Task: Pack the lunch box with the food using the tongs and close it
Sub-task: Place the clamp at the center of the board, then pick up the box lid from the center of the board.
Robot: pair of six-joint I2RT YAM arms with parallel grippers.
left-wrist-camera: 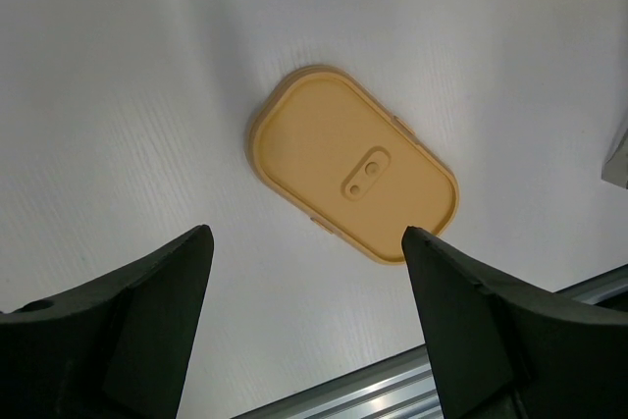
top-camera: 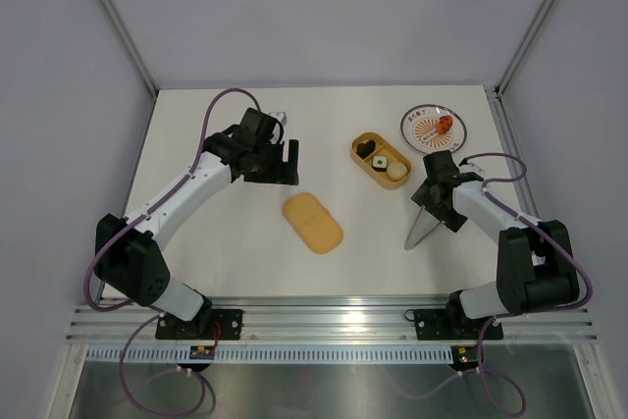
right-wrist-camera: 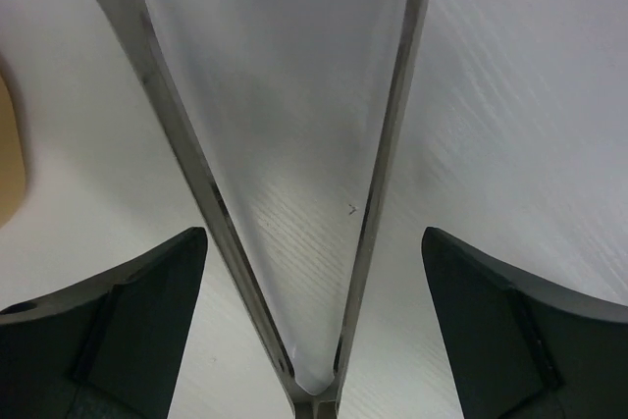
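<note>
Your left gripper hangs spread wide and empty, with the lid flat on the table near it, not yet picked up. The lunch box holds food in both compartments, so packing looks done; closing remains. Your right gripper stands released, the tongs lying loose between its fingers.

Robot lab cell: white bench boxed in by grey panels and aluminium posts, two arms bolted to a slotted rail, purple cabling exposed.
</note>
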